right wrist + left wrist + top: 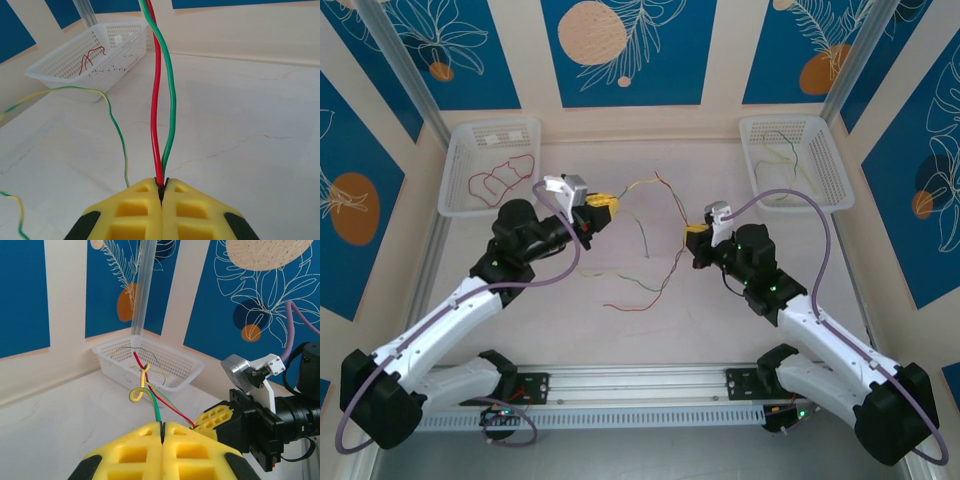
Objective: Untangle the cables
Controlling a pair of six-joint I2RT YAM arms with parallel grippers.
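Observation:
My left gripper (603,205) is shut on a green-yellow cable (156,410), which curls into a small loop just past the fingertips (150,432). My right gripper (695,232) is shut on a red cable (156,100) and a green cable (171,100) together. In the top view these cables (655,188) hang in the air between the two grippers. Their loose ends trail over the table (650,275). In the left wrist view the red cable (167,404) runs to the right gripper's yellow fingers (215,420).
A white basket (490,126) at the back left holds a coiled red cable (500,180). Another white basket (790,120) at the back right holds green and pale yellow cables (782,150). A loose green-yellow cable (119,130) lies on the table near my right gripper.

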